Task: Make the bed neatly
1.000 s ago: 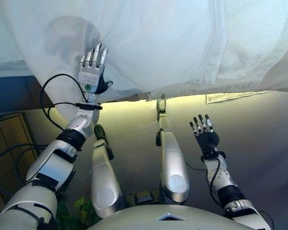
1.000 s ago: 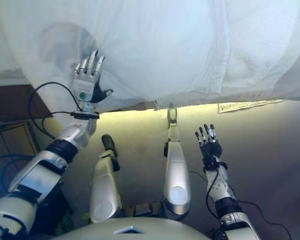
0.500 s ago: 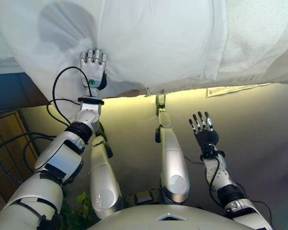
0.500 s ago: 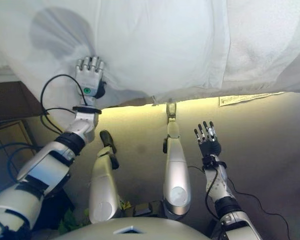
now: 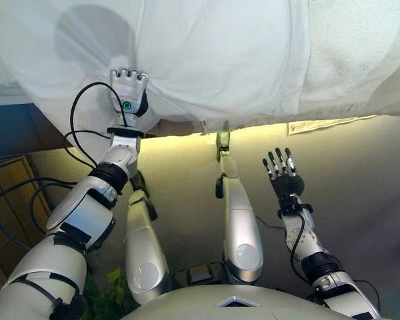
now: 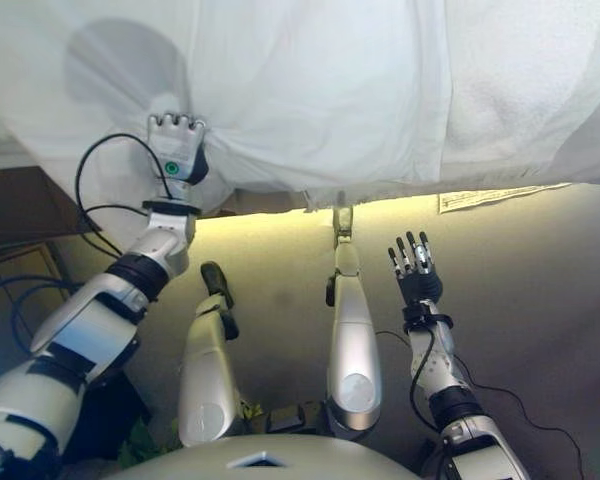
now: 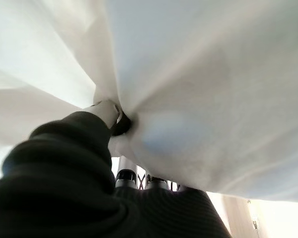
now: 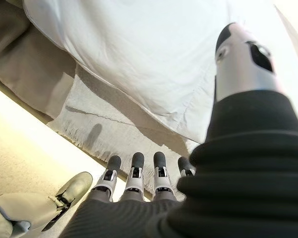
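Observation:
A white sheet (image 5: 220,60) hangs over the bed's near edge, with a textured white blanket (image 5: 360,47) beside it at the right. My left hand (image 5: 128,93) is raised against the hanging sheet, its fingers curled into the cloth. In the left wrist view the thumb (image 7: 107,111) pinches a gathered fold of the sheet (image 7: 213,74). My right hand (image 5: 283,177) is open with straight fingers, held over the floor short of the bed edge and touching nothing. The right wrist view shows its fingers (image 8: 134,171) below the sheet (image 8: 139,59) and the blanket's fringe (image 8: 114,134).
A wooden cabinet (image 5: 13,193) stands at the left by the bed. The edge of a woven cloth shows at the bed's lower edge on the right. Green leaves (image 5: 110,293) show low at the left. Beige floor lies under both arms.
My left hand went from open and flat on the sheet to fingers curled into it, gathering a fold. My right hand has stayed open and almost still.

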Controlling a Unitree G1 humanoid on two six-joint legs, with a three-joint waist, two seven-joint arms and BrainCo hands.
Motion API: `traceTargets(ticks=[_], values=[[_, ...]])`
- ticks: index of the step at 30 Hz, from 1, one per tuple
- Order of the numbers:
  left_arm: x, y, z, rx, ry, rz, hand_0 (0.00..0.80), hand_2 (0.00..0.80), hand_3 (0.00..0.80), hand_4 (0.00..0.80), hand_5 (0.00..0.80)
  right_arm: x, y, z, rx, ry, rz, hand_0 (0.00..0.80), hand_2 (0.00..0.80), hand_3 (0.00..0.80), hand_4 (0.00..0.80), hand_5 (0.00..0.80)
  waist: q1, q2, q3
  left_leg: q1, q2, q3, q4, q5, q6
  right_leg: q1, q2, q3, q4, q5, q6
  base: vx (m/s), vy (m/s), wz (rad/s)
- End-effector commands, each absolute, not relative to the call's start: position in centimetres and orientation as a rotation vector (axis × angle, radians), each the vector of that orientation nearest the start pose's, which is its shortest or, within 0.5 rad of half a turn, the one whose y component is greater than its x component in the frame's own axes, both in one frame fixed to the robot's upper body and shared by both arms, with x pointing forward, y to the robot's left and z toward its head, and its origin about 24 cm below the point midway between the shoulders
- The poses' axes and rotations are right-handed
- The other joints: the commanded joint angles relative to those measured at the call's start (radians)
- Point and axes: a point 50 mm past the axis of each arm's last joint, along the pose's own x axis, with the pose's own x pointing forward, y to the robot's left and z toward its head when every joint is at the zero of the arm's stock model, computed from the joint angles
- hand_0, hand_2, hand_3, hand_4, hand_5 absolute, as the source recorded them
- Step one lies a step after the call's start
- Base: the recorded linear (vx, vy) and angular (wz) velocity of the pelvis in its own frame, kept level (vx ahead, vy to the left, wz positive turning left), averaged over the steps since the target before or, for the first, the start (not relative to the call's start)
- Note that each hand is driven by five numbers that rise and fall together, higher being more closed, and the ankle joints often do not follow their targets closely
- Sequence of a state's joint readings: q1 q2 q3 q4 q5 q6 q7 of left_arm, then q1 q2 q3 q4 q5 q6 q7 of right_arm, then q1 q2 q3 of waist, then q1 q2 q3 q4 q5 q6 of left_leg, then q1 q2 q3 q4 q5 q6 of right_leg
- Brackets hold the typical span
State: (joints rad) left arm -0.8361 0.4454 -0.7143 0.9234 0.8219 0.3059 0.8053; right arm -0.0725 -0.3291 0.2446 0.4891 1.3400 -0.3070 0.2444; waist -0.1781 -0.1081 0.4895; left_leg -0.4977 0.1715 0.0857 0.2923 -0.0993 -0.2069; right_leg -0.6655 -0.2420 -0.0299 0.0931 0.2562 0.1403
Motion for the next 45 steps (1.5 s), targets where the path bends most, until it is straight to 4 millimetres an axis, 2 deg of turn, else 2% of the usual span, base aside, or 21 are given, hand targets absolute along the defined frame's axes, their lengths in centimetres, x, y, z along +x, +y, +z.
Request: traceTargets(ticks=[1, 2, 3, 4, 5, 6, 7, 10, 19, 23, 26, 33, 36, 41, 45], values=[[36.4, 21.7, 9.6, 1.688, -0.323, 0.498, 0.8, 0.8, 0.8, 0.8, 0.8, 23.7, -23.5, -1.3, 0.858, -0.024, -0.079, 0.0, 0.0, 0.0, 0.0, 0.0, 0.008, 0.024, 0.03, -0.048, -0.019, 0.023, -0.075, 0.198, 0.096, 0.129, -0.015, -0.084, 0.063, -0.111, 0.057, 0.045, 0.027, -0.03], [36.2, 22.0, 9.2, 1.656, -0.305, 0.496, 0.8, 0.8, 0.8, 0.8, 0.8, 23.4, -23.6, -1.5, 0.855, -0.018, -0.079, 0.0, 0.0, 0.0, 0.0, 0.0, 0.011, 0.025, 0.03, -0.028, -0.017, 0.025, -0.078, 0.196, 0.095, 0.147, -0.016, -0.086, 0.064, -0.114, 0.057, 0.049, 0.033, -0.05], [35.9, 22.5, 8.8, 1.618, -0.288, 0.501, 0.706, 0.706, 0.706, 0.706, 0.706, 23.2, -23.7, -1.7, 0.851, -0.012, -0.078, 0.0, 0.0, 0.0, 0.0, 0.0, 0.013, 0.027, 0.03, -0.002, -0.015, 0.027, -0.085, 0.196, 0.095, 0.171, -0.017, -0.089, 0.062, -0.118, 0.057, 0.055, 0.039, -0.04], [35.6, 22.8, 8.3, 1.588, -0.269, 0.503, 0.449, 0.449, 0.449, 0.449, 0.449, 22.9, -23.8, -2.1, 0.849, -0.002, -0.082, 0.0, 0.0, 0.0, 0.0, 0.0, 0.016, 0.031, 0.024, 0.024, -0.01, 0.031, -0.09, 0.194, 0.094, 0.194, -0.02, -0.092, 0.061, -0.122, 0.057, 0.081, 0.039, -0.01], [35.1, 23.2, 7.7, 1.564, -0.251, 0.499, 0.37, 0.37, 0.37, 0.37, 0.37, 22.5, -24.0, -2.4, 0.846, 0.008, -0.086, 0.0, 0.0, 0.0, 0.0, 0.0, 0.019, 0.035, 0.011, 0.042, -0.009, 0.033, -0.097, 0.192, 0.093, 0.21, -0.023, -0.095, 0.058, -0.126, 0.056, 0.09, 0.033, 0.05], [34.9, 23.5, 7.3, 1.548, -0.236, 0.499, 0.467, 0.467, 0.467, 0.467, 0.467, 22.3, -24.2, -2.6, 0.844, 0.014, -0.086, 0.0, 0.0, 0.0, 0.0, 0.0, 0.022, 0.037, 0.001, 0.053, -0.008, 0.034, -0.102, 0.191, 0.093, 0.221, -0.025, -0.098, 0.055, -0.129, 0.056, 0.099, 0.031, 0.08], [34.5, 23.9, 6.8, 1.539, -0.22, 0.489, 0.8, 0.8, 0.8, 0.8, 0.8, 22.0, -24.4, -2.9, 0.842, 0.022, -0.09, 0.0, 0.0, 0.0, 0.0, 0.0, 0.026, 0.042, -0.014, 0.069, -0.008, 0.035, -0.109, 0.19, 0.093, 0.235, -0.028, -0.1, 0.05, -0.131, 0.057, 0.109, 0.032, 0.11], [33.2, 25.1, 5.4, 1.51, -0.173, 0.479, 0.8, 0.8, 0.8, 0.8, 0.8, 21.2, -24.8, -3.5, 0.833, 0.049, -0.103, 0.0, 0.0, 0.0, 0.0, 0.0, 0.04, 0.055, -0.065, 0.125, -0.008, 0.038, -0.144, 0.187, 0.092, 0.289, -0.034, -0.111, 0.029, -0.141, 0.059, 0.11, 0.032, 0.11], [31.1, 27.3, 4.2, 1.474, -0.091, 0.425, 0.8, 0.8, 0.8, 0.8, 0.8, 19.3, -25.7, -5.4, 0.824, 0.103, -0.158, 0.0, 0.0, 0.0, 0.0, 0.0, 0.082, 0.083, -0.168, 0.252, -0.017, 0.04, -0.228, 0.179, 0.094, 0.424, -0.043, -0.136, -0.031, -0.157, 0.068, 0.088, 0.014, 0.11], [30.4, 28.2, 3.7, 1.486, -0.051, 0.392, 0.8, 0.8, 0.8, 0.8, 0.8, 19.3, -25.5, -5.8, 0.829, 0.136, -0.186, 0.0, 0.0, 0.0, 0.0, 0.0, 0.106, 0.089, -0.207, 0.296, -0.02, 0.038, -0.242, 0.173, 0.098, 0.476, -0.046, -0.148, -0.048, -0.16, 0.07, 0.116, -0.026, 0.03], [29.5, 28.1, 2.6, 1.501, -0.015, 0.345, 0.8, 0.8, 0.8, 0.8, 0.8, 19.7, -24.7, -6.0, 0.83, 0.175, -0.215, 0.0, 0.0, 0.0, 0.0, 0.0, 0.123, 0.098, -0.247, 0.335, -0.021, 0.032, -0.261, 0.172, 0.1, 0.515, -0.044, -0.157, -0.058, -0.164, 0.071, 0.16, -0.009, 0.08], [29.2, 26.9, 1.7, 1.507, -0.009, 0.296, 0.8, 0.8, 0.8, 0.8, 0.8, 20.2, -24.3, -5.8, 0.82, 0.208, -0.225, 0.0, 0.0, 0.0, 0.0, 0.0, 0.13, 0.119, -0.264, 0.35, -0.02, 0.021, -0.274, 0.169, 0.098, 0.533, -0.045, -0.164, -0.062, -0.171, 0.079, 0.037, 0.006, 0.03], [29.0, 27.1, 1.4, 1.517, 0.009, 0.289, 0.8, 0.8, 0.8, 0.8, 0.8, 20.0, -24.5, -5.8, 0.818, 0.213, -0.232, 0.0, 0.0, 0.0, 0.0, 0.0, 0.127, 0.123, -0.263, 0.355, -0.021, 0.018, -0.278, 0.169, 0.098, 0.538, -0.045, -0.165, -0.067, -0.168, 0.081, 0.0, 0.0, 0.0], [28.5, 27.9, 1.0, 1.567, 0.05, 0.277, 0.8, 0.8, 0.8, 0.8, 0.8, 19.6, -24.7, -6.0, 0.81, 0.222, -0.239, 0.0, 0.0, 0.0, 0.0, 0.0, 0.122, 0.123, -0.275, 0.368, -0.017, 0.024, -0.286, 0.172, 0.095, 0.549, -0.046, -0.172, -0.075, -0.162, 0.085, 0.031, 0.02, 0.0], [27.3, 30.3, 0.8, 1.604, 0.134, 0.301, 0.8, 0.8, 0.8, 0.8, 0.8, 18.9, -25.5, -6.1, 0.785, 0.236, -0.243, 0.0, 0.0, 0.0, 0.0, 0.0, 0.115, 0.128, -0.306, 0.389, -0.015, 0.036, -0.29, 0.168, 0.092, 0.565, -0.05, -0.173, -0.081, -0.163, 0.087, 0.085, 0.064, -0.01]])
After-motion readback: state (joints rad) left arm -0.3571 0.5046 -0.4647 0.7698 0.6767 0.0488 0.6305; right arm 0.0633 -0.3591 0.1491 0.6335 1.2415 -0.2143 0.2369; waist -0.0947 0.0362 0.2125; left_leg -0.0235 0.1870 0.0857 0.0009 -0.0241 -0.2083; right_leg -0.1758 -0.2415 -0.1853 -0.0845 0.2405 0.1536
